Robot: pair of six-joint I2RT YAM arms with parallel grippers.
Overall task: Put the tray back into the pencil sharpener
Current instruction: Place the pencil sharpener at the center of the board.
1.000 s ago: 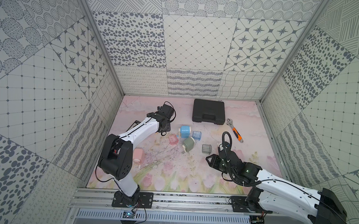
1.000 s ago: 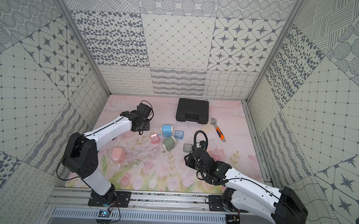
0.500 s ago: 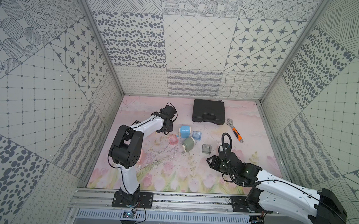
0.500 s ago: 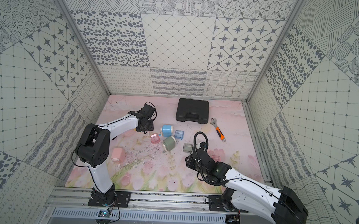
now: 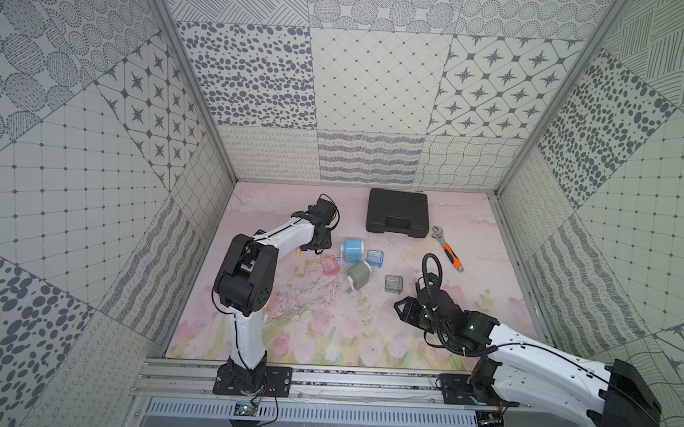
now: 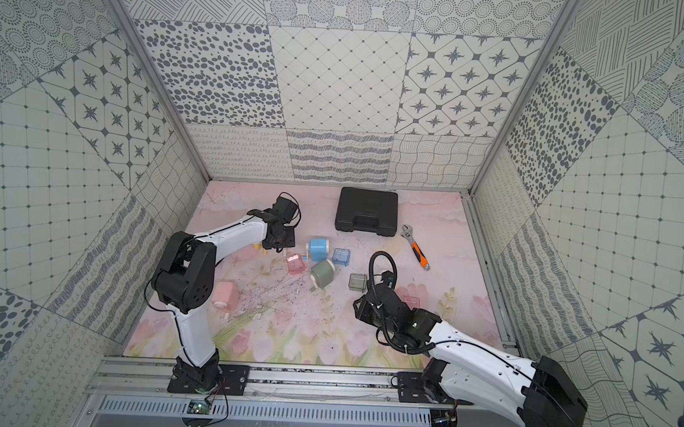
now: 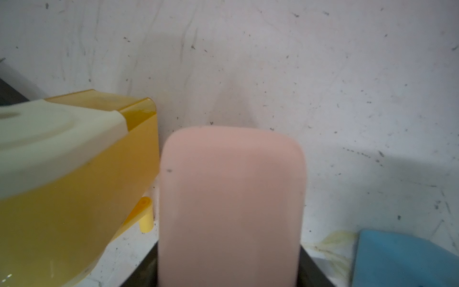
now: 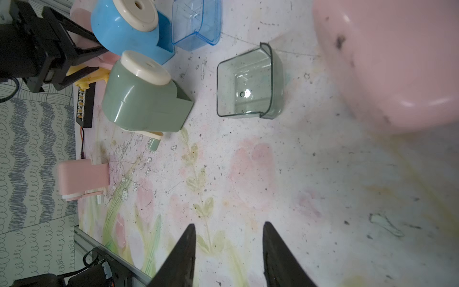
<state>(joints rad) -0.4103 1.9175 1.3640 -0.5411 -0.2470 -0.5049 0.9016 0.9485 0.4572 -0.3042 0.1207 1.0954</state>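
Task looks mid-way, with trays lying out on the floor. Landmark is the round blue plastic pencil sharpener [image 5: 352, 250]. The clear blue plastic tray [image 5: 375, 258] lies just to its right. The clear pink plastic tray [image 5: 329, 265] is just beside it, to the left and nearer the rail. The sage-green plastic pencil sharpener [image 5: 358, 274] sits close in front of it, and the clear grey-green plastic tray [image 8: 248, 82] lies beyond that to the right, apart from every body. The left gripper [image 6: 279, 240] is down on the blue sharpener's left. Its wrist view is filled by an opaque pink rounded block [image 7: 231, 198] between the jaws, but I cannot tell whether it is gripped; the jaws stand about half open. A yellow plastic pencil sharpener with a cream top [image 7: 74, 174] is right alongside, and its amber tray looks seated. The right gripper [image 8: 228, 226] hangs well in front and to the right, jaws moderately apart and empty. The next move likely calls for taking a loose tray by its walls and lining its open end squarely with the matching body's slot. The floor is a pale pink floral mat [image 5: 327, 340], speckled with dark shavings. A black plastic carry case [image 5: 398, 211] and an orange-handled wrench [image 5: 447, 253] lie behind the landmark, to the right. Grey-and-white patterned wall panels [image 5: 370, 85] enclose the cell.
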